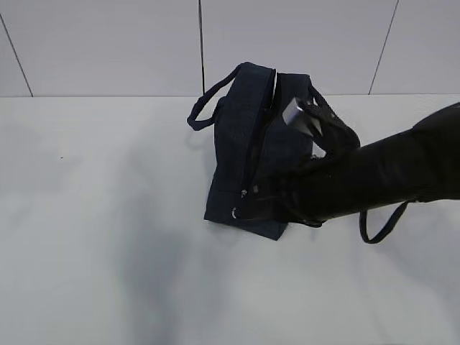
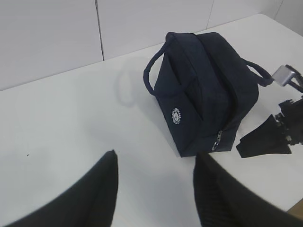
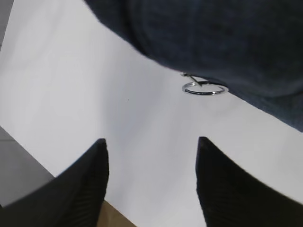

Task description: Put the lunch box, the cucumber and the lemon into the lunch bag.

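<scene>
The dark navy lunch bag [image 1: 248,144] stands on the white table, handles hanging to either side; its white logo [image 2: 176,115] faces the left wrist view. The zipper line along its top looks shut, with the slider at the near end and the metal ring pull [image 1: 235,213] hanging there. My right gripper [image 3: 151,142] is open and empty, fingertips just short of the ring [image 3: 204,88] below the bag [image 3: 213,38]. My left gripper [image 2: 156,158] is open and empty, above bare table well short of the bag [image 2: 199,80]. Lunch box, cucumber and lemon are out of view.
The right arm [image 1: 381,172] reaches in from the right across the bag's right side and shows in the left wrist view [image 2: 279,135]. A tiled wall [image 1: 108,43] stands behind the table. The table's near edge [image 3: 71,182] shows below the right gripper.
</scene>
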